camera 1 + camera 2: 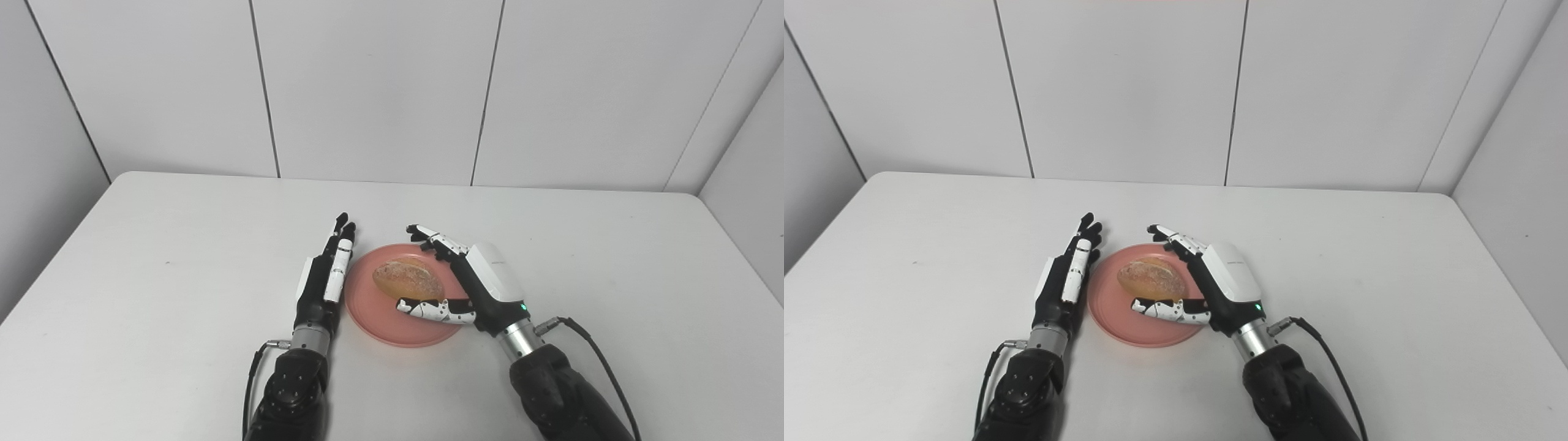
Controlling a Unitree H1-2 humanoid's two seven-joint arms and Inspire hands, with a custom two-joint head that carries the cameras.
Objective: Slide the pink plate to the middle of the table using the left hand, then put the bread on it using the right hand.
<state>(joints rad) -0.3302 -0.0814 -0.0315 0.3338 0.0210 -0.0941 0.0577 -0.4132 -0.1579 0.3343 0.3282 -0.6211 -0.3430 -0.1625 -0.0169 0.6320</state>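
Bread on plate, mid-table (184, 257)

Plate (392, 327) sits central, bread (408, 279) resting on it. Right hand (471, 282) is spread wide around the bread, thumb nearly touching; can't tell if there's contact. Left hand (324, 272) is upright on its edge, fingers straight, beside the plate's left rim.

Pink plate (380, 327), golden-brown speckled bread (408, 278) between the right hand's (484, 282) black-and-white fingers (429, 309), left hand (323, 278) black with white panels, plain white surface (153, 257), pale grey wall panels (373, 86)
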